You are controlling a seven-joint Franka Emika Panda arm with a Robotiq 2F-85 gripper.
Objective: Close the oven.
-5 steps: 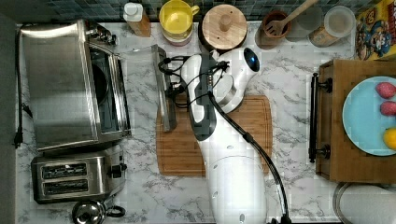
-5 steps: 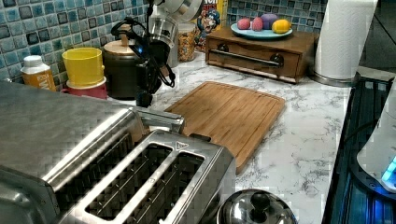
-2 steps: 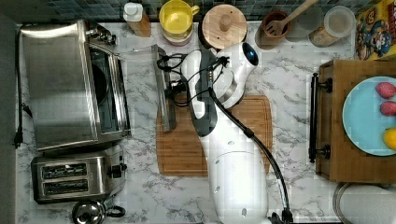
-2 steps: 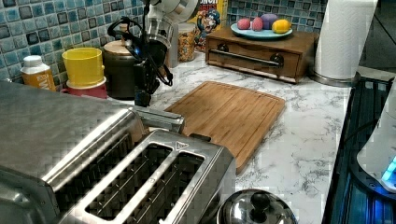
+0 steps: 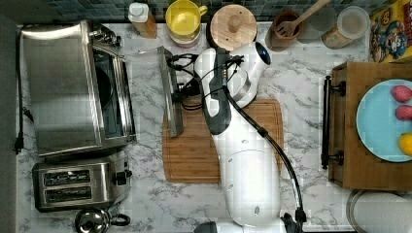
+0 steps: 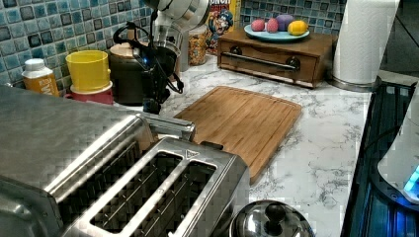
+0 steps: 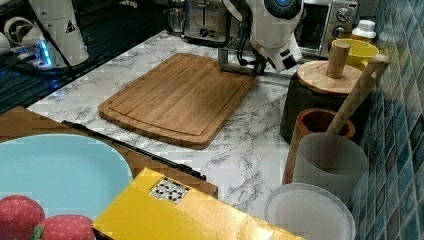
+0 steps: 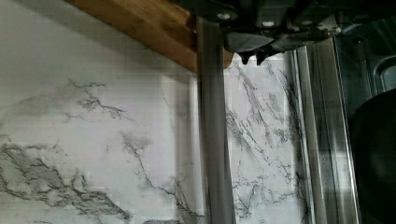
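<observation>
The oven stands at the top view's left with its glass door folded down flat over the marble counter. The door's long metal bar handle lies at the edge of the cutting board. My gripper hangs low right beside this handle, on the board side. In the wrist view the handle runs just beside my gripper, whose dark fingertips sit together, shut, with nothing between them. The dark oven interior shows past the door. In the left view the gripper stands just behind the handle.
A two-slot toaster and a kettle lid sit beside the oven. A yellow cup, a wooden-lidded canister and a utensil pot line the back wall. A wooden drawer box carries a blue plate.
The arm's upper links have shifted slightly toward the back wall. The door and its handle lie where they were.
</observation>
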